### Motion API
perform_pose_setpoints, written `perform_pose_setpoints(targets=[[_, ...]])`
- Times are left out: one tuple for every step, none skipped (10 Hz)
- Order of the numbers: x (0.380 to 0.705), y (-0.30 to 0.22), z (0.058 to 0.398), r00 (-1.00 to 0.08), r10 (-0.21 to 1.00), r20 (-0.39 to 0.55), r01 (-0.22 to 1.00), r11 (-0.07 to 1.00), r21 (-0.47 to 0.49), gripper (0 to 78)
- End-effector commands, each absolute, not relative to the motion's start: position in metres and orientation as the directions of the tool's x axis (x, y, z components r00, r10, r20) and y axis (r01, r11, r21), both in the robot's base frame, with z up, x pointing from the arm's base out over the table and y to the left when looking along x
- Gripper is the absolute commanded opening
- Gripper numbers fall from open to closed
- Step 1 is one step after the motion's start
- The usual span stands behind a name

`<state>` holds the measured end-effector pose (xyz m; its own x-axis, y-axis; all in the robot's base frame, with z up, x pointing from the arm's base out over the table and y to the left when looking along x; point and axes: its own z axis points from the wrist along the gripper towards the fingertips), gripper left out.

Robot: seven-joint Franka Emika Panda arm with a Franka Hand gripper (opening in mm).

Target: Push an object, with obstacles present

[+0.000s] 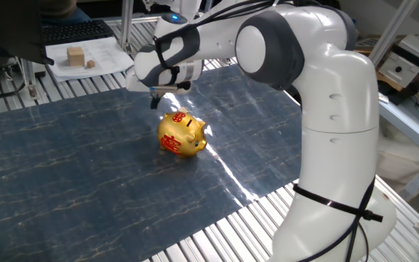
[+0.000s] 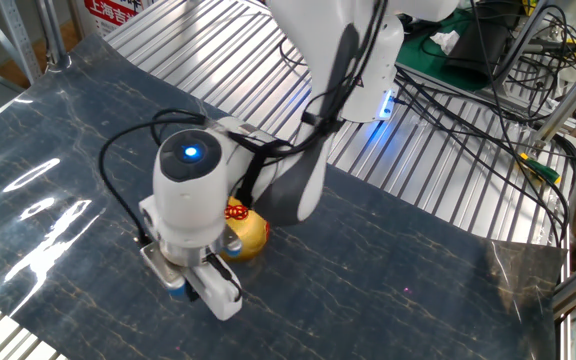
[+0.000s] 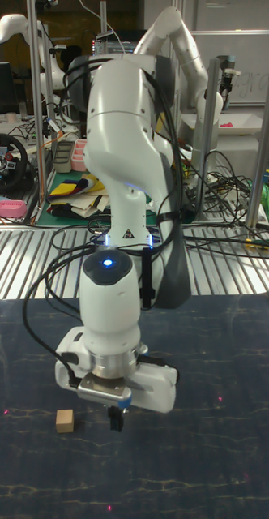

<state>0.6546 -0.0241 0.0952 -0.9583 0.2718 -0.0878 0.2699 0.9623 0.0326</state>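
Observation:
The object, a tiny light-tan wooden cube [image 3: 65, 420], lies on the dark marbled mat [image 1: 64, 175]. It shows only in the tall view; the arm's hand hides it in both other views. My gripper [image 3: 116, 419] hangs just right of the cube in the tall view, with a small gap between them, fingers together and nothing held. In one fixed view the gripper [image 1: 155, 102] hovers just behind the obstacle, a shiny gold piggy bank [image 1: 182, 134] with red markings. The other fixed view shows the piggy bank [image 2: 246, 232] peeking out beside the white hand [image 2: 183, 225], whose fingertips are hidden.
Pale wooden blocks [image 1: 76, 56] lie on white paper beyond the mat's far edge, next to a keyboard [image 1: 75, 30]. Ribbed metal tabletop [image 2: 438, 170] surrounds the mat. Cables [image 2: 488, 110] trail behind the arm's base.

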Motion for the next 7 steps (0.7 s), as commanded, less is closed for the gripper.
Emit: perform_pose_setpoints(targets=[[0.658, -0.038, 0.091, -0.970, 0.222, -0.103, 0.221, 0.975, 0.018, 0.0], [0.657, -0.043, 0.089, -0.973, 0.207, -0.105, 0.206, 0.978, 0.014, 0.0], [0.657, -0.049, 0.088, -0.975, 0.193, -0.108, 0.194, 0.981, 0.010, 0.0], [0.657, -0.053, 0.087, -0.977, 0.186, -0.109, 0.186, 0.983, 0.007, 0.0], [0.657, -0.061, 0.085, -0.979, 0.170, -0.112, 0.171, 0.985, 0.004, 0.0], [0.656, -0.067, 0.083, -0.981, 0.157, -0.112, 0.158, 0.987, 0.000, 0.0], [0.654, -0.073, 0.082, -0.983, 0.142, -0.113, 0.144, 0.990, -0.002, 0.0]])
